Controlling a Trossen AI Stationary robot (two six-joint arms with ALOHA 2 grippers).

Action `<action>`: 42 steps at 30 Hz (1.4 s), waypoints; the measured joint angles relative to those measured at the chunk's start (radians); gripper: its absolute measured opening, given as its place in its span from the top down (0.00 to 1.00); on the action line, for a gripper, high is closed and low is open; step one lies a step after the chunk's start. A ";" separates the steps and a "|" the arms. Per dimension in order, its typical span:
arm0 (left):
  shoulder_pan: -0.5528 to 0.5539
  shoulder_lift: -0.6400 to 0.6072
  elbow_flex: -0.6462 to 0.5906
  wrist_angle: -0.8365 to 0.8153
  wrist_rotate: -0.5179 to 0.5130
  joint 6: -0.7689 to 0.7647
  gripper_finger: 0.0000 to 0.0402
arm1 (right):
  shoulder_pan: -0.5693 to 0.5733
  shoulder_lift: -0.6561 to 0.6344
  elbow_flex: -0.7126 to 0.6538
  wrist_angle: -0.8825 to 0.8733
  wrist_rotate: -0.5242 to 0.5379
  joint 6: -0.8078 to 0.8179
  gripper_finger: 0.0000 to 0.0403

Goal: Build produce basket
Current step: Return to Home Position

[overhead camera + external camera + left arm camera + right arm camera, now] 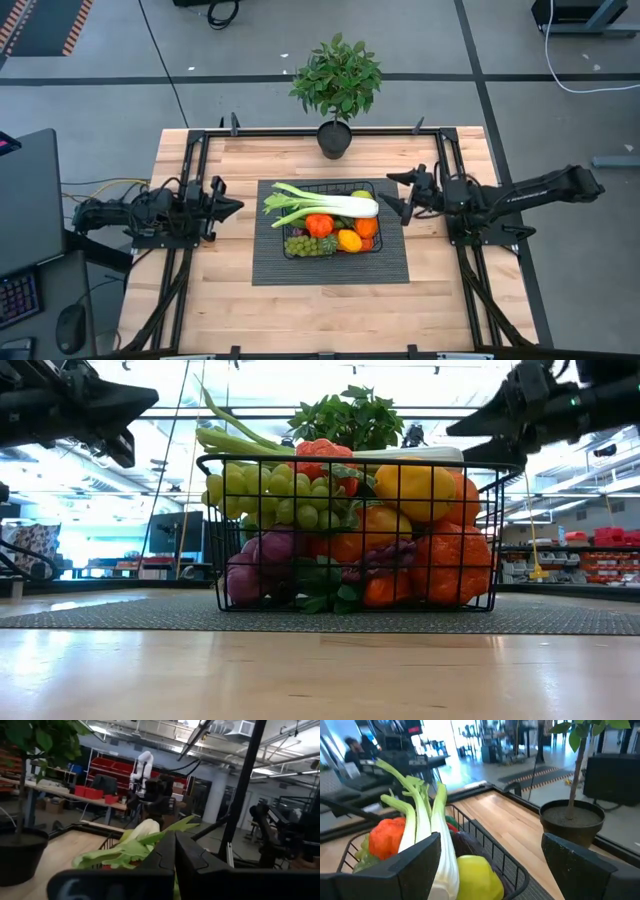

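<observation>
Wooden surface [320, 670] fills the low view's foreground, then the ribbed mat [560, 615] and the basket [360, 458], heaped with produce [400, 530]. Purple pieces [265, 555] at its bottom show plainly only here. Overhead, the left hand [238, 207] hovers at the basket's 9 o'clock, fingers pressed together. The right hand [390, 194] is at 3 o'clock, spread. A potted plant [336, 85] stands beyond at 12 o'clock.

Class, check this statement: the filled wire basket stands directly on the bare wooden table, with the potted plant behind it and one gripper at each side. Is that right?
No. The high view shows the basket standing on the dark ribbed mat, not on bare wood. The rest holds: the potted plant is behind it, the left gripper and right gripper at its sides.
</observation>
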 joint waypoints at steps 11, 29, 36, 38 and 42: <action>-0.002 0.000 0.000 0.065 0.041 0.015 0.96 | -0.015 -0.023 -0.230 0.344 -0.145 -0.114 0.13; -0.001 -0.002 0.000 -0.051 -0.021 0.038 0.99 | 0.036 -0.500 -0.230 -0.206 -0.021 -0.056 0.14; -0.002 -0.002 -0.001 -0.061 0.012 0.060 0.97 | 0.036 -0.558 -0.230 -0.264 -0.099 -0.065 0.14; -0.002 -0.002 -0.001 -0.060 0.040 0.060 0.97 | 0.036 -0.558 -0.230 -0.265 -0.123 -0.068 0.14; -0.002 -0.002 -0.001 -0.060 0.094 0.060 0.99 | 0.036 -0.558 -0.230 -0.272 -0.196 -0.091 0.14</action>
